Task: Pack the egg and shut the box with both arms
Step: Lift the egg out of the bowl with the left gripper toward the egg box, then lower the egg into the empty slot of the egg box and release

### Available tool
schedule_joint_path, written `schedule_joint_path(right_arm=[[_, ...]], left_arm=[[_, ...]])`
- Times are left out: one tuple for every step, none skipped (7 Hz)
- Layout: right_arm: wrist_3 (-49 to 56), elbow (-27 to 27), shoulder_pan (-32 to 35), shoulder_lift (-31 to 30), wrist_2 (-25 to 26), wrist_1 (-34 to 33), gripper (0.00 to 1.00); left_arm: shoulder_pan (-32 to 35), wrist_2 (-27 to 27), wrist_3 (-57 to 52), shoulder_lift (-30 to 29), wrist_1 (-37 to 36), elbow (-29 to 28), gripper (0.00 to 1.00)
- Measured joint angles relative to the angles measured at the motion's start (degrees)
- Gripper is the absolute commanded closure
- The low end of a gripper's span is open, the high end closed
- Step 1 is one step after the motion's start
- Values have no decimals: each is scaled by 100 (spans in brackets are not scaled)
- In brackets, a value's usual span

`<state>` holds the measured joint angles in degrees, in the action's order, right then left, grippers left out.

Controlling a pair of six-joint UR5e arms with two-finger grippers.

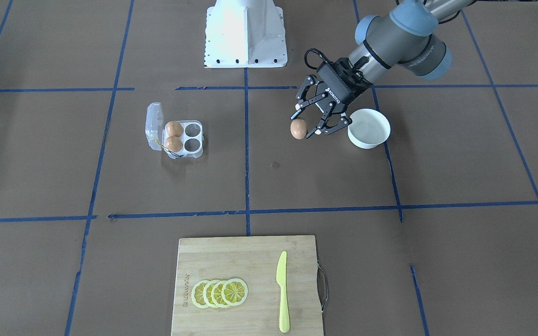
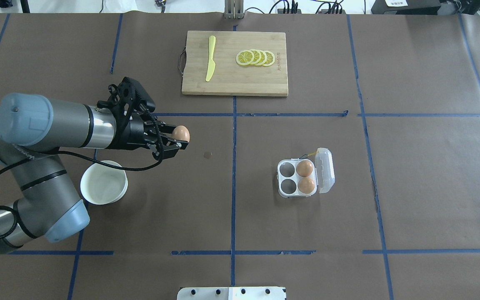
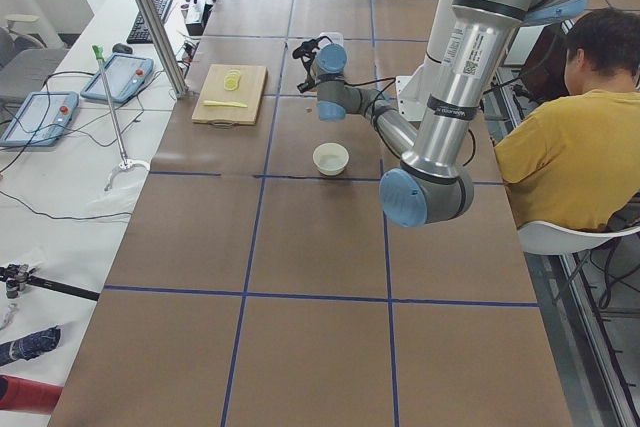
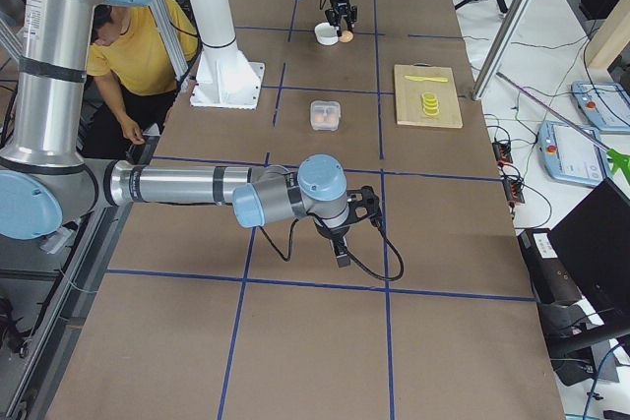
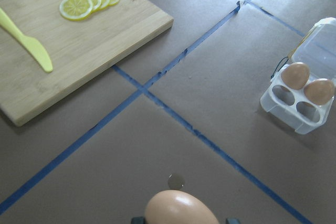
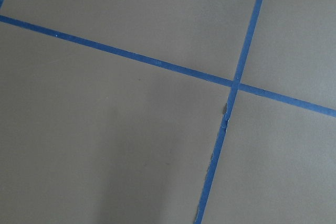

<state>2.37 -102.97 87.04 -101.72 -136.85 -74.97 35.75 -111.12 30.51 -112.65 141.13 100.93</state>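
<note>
My left gripper point(image 1: 305, 125) is shut on a tan-brown egg point(image 1: 298, 129) and holds it above the table, just beside the white bowl point(image 1: 368, 128). The egg also shows in the overhead view point(image 2: 181, 133) and at the bottom of the left wrist view point(image 5: 181, 208). The clear four-cup carton point(image 1: 196, 140) sits on the table with its lid point(image 1: 153, 126) open. It holds two eggs point(image 1: 173, 128) point(image 1: 173, 143) in the cups by the lid; the other two cups are empty. My right gripper point(image 4: 340, 243) shows only in the exterior right view, low over the table, and I cannot tell its state.
A wooden cutting board point(image 1: 245, 261) with lemon slices point(image 1: 220, 292) and a yellow knife point(image 1: 283, 291) lies at the far side from the robot. The white pedestal base point(image 1: 245, 35) stands at the robot's edge. A person in yellow point(image 3: 570, 137) sits beside the table.
</note>
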Motion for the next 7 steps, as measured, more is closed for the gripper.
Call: schedule_joint_path(right_arm=[[0, -1, 12, 2, 0, 0, 0], [0, 1, 18, 3, 2, 0, 0], [2, 4, 33, 3, 6, 0, 0], [6, 7, 62, 4, 8, 0, 0], [8, 14, 92, 4, 7, 0, 0], [7, 22, 116, 4, 5, 0, 0], [3, 30, 145, 4, 7, 0, 0]], left_arm=[[-112, 35, -15, -262, 262, -209, 92], [-289, 208, -25, -465, 538, -403, 97], [-557, 627, -32, -587, 698, -517, 100], [-888, 1176, -69, -719, 777, -598, 100], [-1169, 1568, -177, -927, 863, -765, 100], [-1406, 1898, -303, -1225, 1030, -1119, 100], [-1634, 2282, -382, -1546, 1202, -1542, 98]])
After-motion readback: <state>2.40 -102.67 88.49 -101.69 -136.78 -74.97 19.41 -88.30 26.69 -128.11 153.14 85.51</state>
